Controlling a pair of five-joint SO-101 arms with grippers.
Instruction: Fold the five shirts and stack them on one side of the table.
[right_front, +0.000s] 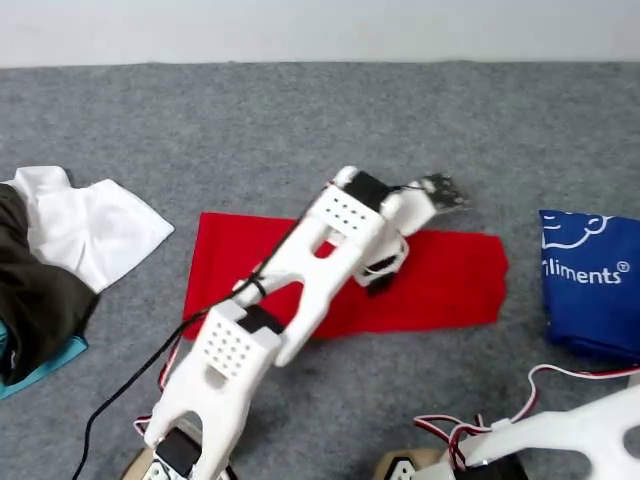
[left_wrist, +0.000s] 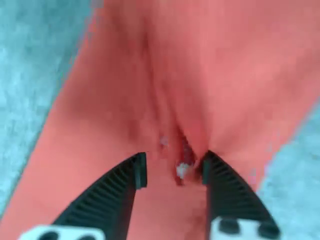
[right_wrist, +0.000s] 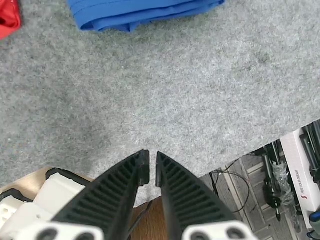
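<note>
A red shirt (right_front: 440, 285), folded into a long strip, lies across the middle of the grey carpet. My left arm stretches over it, and my left gripper (right_front: 381, 276) points down onto the strip's middle. The left wrist view has the gripper (left_wrist: 173, 167) open, its fingertips (left_wrist: 140, 170) on the red shirt (left_wrist: 150, 75) and a small ridge of cloth rising between them. A folded blue shirt (right_front: 592, 285) lies at the right edge. My right gripper (right_wrist: 150, 162) is shut on nothing and hangs over bare carpet near the table's front edge, short of the blue shirt (right_wrist: 145, 12).
At the left edge lie a loose white shirt (right_front: 95, 225), a dark shirt (right_front: 35, 300) and a teal one (right_front: 45, 365) under it. The right arm's white link (right_front: 560, 435) sits at the front right. Grey carpet (right_front: 300, 130) spreads behind the red shirt.
</note>
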